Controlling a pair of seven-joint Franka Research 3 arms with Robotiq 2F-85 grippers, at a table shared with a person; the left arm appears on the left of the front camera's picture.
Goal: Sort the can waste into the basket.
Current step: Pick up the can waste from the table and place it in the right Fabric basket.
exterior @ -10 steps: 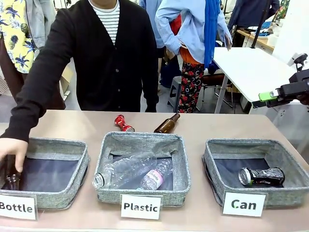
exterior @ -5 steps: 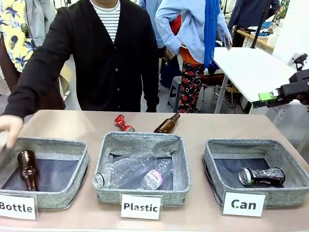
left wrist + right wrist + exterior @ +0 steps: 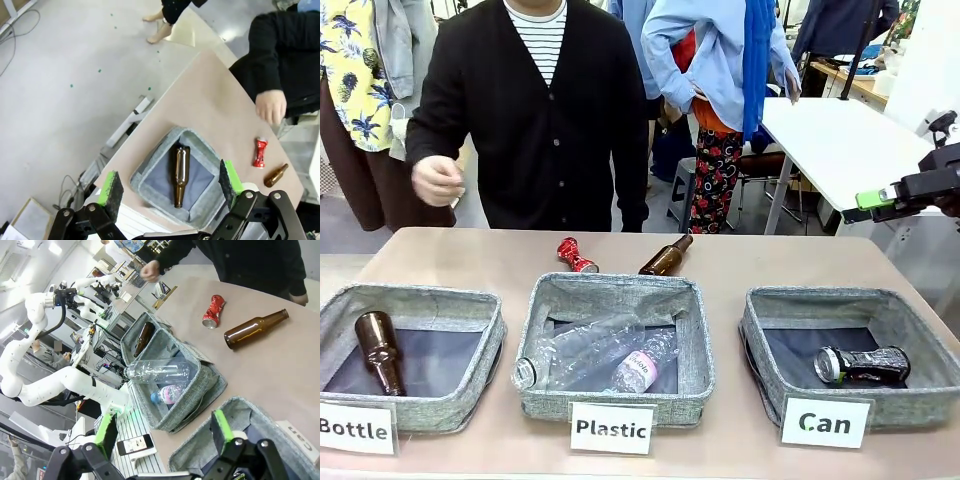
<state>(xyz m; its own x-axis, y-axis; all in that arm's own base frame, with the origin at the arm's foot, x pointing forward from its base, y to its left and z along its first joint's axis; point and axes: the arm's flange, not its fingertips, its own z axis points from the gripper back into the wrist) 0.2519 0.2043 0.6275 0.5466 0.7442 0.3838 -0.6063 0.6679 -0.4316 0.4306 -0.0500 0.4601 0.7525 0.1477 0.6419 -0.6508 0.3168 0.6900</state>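
The red can (image 3: 576, 256) with the narrow waist lies on the table behind the middle basket, also seen from above (image 3: 259, 152) and from the right wrist (image 3: 212, 311). The black can (image 3: 863, 364) lies on its side in the grey basket (image 3: 840, 297) signed "Can" at the right, whose rim (image 3: 235, 407) shows below my right gripper. My right gripper (image 3: 865, 207) hangs high at the right edge, and its wrist view shows it (image 3: 164, 425) open and holding nothing. My left gripper (image 3: 171, 181) is open high above the "Bottle" basket.
A brown bottle (image 3: 378, 350) lies in the "Bottle" basket (image 3: 420, 298) at the left. Two clear plastic bottles (image 3: 585, 350) fill the "Plastic" basket (image 3: 615, 290). Another brown bottle (image 3: 666, 258) lies beside the red can. The person's hand (image 3: 438, 180) is raised at the far edge.
The person's hand let go of the brown bottle in the "Bottle" basket and drew back up to the chest. My right gripper stayed where it was; my left gripper moved a little sideways.
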